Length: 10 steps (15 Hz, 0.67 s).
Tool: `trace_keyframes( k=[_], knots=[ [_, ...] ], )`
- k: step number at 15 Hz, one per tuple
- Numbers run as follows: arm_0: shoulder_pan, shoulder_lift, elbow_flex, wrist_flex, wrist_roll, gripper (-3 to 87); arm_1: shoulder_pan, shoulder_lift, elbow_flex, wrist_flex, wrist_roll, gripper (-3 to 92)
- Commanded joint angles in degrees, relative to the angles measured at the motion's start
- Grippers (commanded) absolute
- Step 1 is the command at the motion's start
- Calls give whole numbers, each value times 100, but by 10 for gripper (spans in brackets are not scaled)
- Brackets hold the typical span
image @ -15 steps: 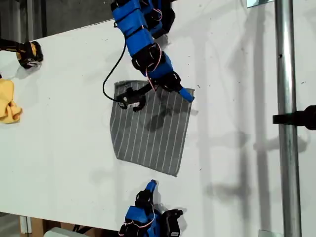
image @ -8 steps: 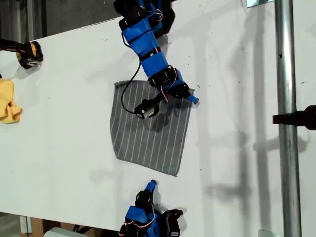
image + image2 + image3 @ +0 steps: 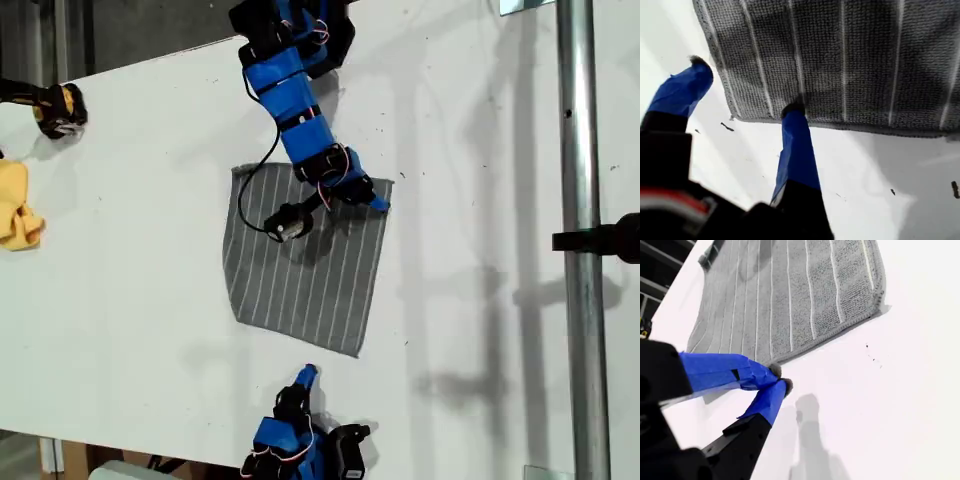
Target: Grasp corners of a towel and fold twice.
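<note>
Nubby woven towel (image 3: 850,60), smooth matt table (image 3: 480,330)

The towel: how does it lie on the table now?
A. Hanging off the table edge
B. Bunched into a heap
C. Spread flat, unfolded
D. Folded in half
C: the towel lies spread as one flat, roughly square sheet on the table, with no fold showing.

Our white table (image 3: 480,330) carries the towel (image 3: 305,270), lying flat. A yellow cloth (image 3: 17,208) sits at the exterior view's left edge.
</note>
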Motion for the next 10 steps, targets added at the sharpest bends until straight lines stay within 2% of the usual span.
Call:
trace_keyframes(
  k=[1, 4, 6, 7, 10],
  knots=[
    [0, 26, 18, 18, -62, -13, 62, -44, -299, -62, -70, 290],
    [0, 26, 18, 18, -62, -13, 35, -290, -299, -53, -35, 243],
    [-9, 26, 18, 18, -62, -13, 35, -352, -316, -70, 44, 59],
    [-9, 26, 18, 18, -62, -13, 44, -352, -352, -97, 44, 27],
    [-9, 26, 18, 18, -62, -13, 53, -352, -404, -176, 0, -1]
  ],
)
